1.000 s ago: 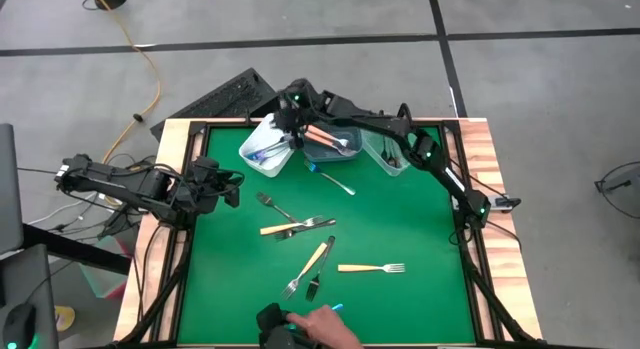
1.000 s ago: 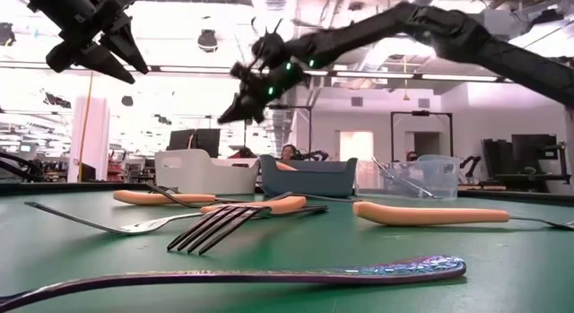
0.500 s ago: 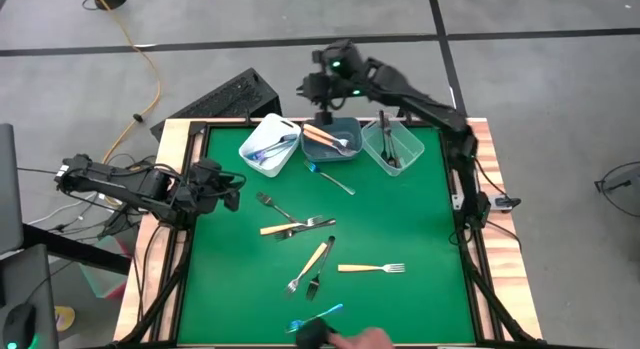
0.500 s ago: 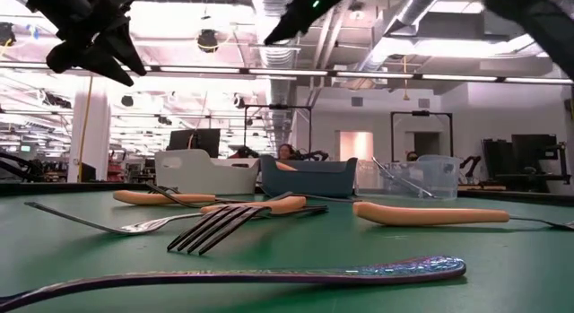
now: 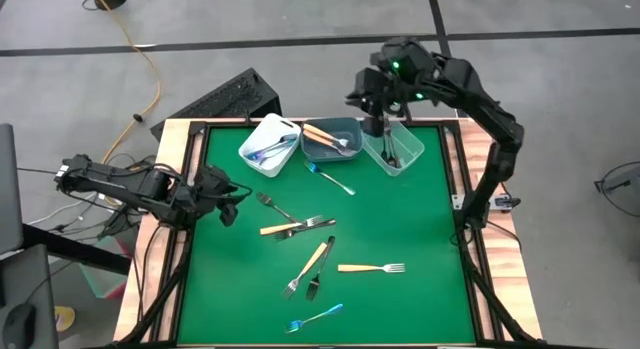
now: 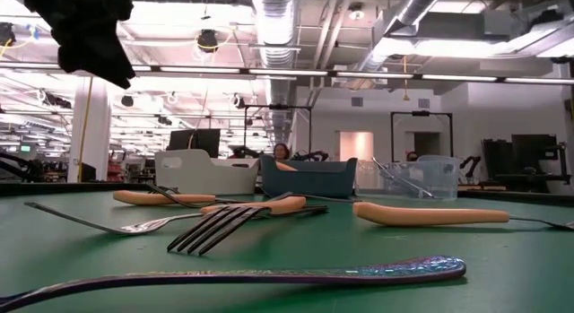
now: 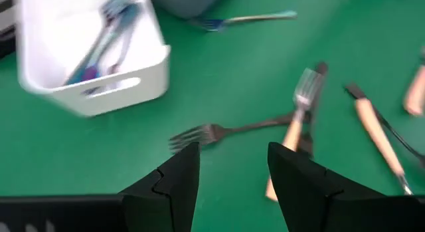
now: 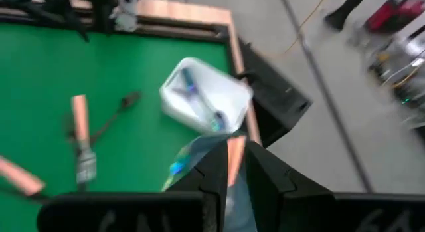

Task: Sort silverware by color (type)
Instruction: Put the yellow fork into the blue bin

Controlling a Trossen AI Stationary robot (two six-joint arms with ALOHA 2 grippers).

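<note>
- Three bins stand in a row along the far edge of the green bench (image 5: 420,239), one per handle colour as far as can be judged: the white bin (image 5: 268,146) holds blue-handled pieces, the grey-blue bin (image 5: 333,139) holds orange-handled ones, and the clear bin (image 5: 392,149) holds dark ones.
- One arm, the right, is raised high over the clear bin; its tool (image 5: 371,107) has fingers nearly pressed together, and I cannot tell whether they pinch anything.
- The left arm reaches in from the bench's left edge, its tool (image 7: 229,169) held well above the bench with fingers spread and nothing between them, just short of a dark-handled fork (image 7: 229,130), probably its next pick.
- The unsorted silverware lies loose mid-bench: an orange-handled piece (image 5: 284,227) crossing that fork's neighbour, an orange-handled fork (image 5: 370,268) by itself, and another orange-handled fork (image 5: 310,263) touching a small dark utensil (image 5: 313,285).
- A blue-handled fork (image 5: 328,178) lies just beside the grey-blue bin.
- Another blue-handled fork (image 5: 314,317) lies alone at the near edge.
</note>
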